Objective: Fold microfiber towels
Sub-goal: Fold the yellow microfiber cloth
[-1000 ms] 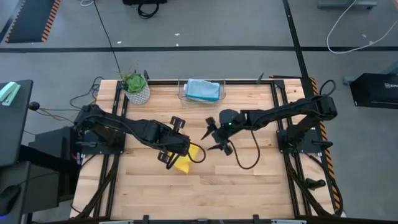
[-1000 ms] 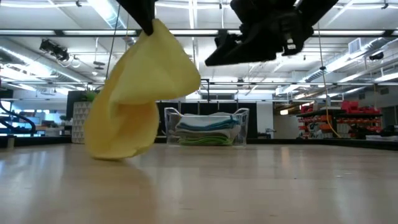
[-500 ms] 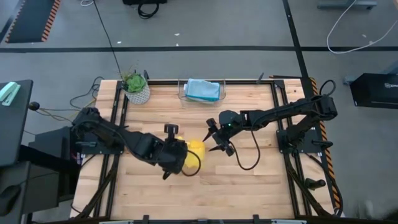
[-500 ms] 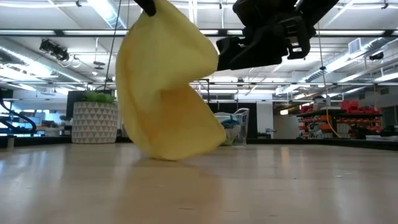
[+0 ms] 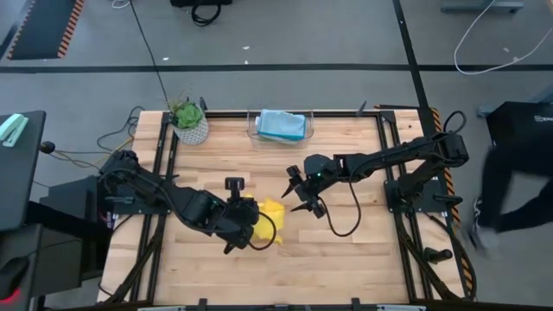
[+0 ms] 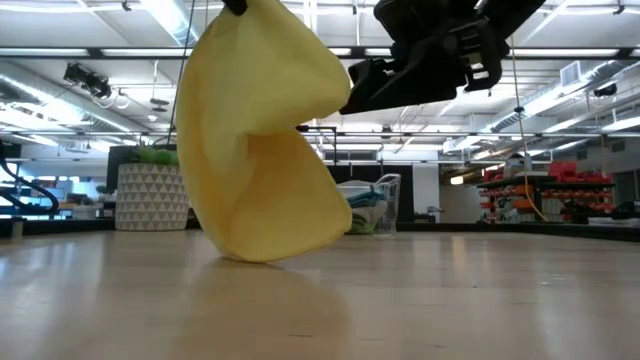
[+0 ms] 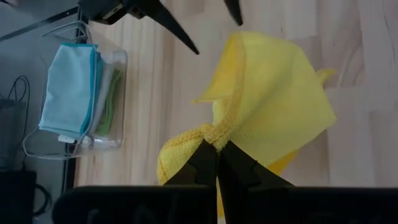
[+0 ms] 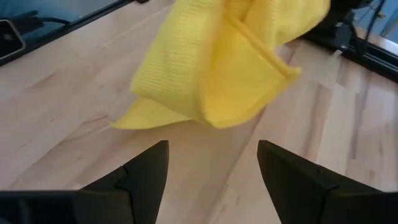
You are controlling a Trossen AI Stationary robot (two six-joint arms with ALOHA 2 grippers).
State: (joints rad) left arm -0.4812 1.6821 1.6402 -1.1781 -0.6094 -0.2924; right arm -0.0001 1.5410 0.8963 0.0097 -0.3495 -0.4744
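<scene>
Left arm point(image 5: 173, 197): dark, near-black jointed links, showing at the left of the overhead frame, with a blocky wrist housing. A thin black cable is looping beside its wrist.

Left gripper point(image 7: 217, 155): two slim, black, tapering fingers point(image 7: 200, 163), matte, narrowing toward pointed tips.

Right arm point(image 5: 389, 158): the same dark finish, showing at the right of the overhead frame. A black cable is hanging from it in a long loop, and a small green light is glowing on the wrist block.

Right gripper point(image 8: 211, 174): two broad, black, wedge-shaped fingers point(image 8: 140, 176) with flat angular faces, filling the bottom of that arm's own frame.
</scene>
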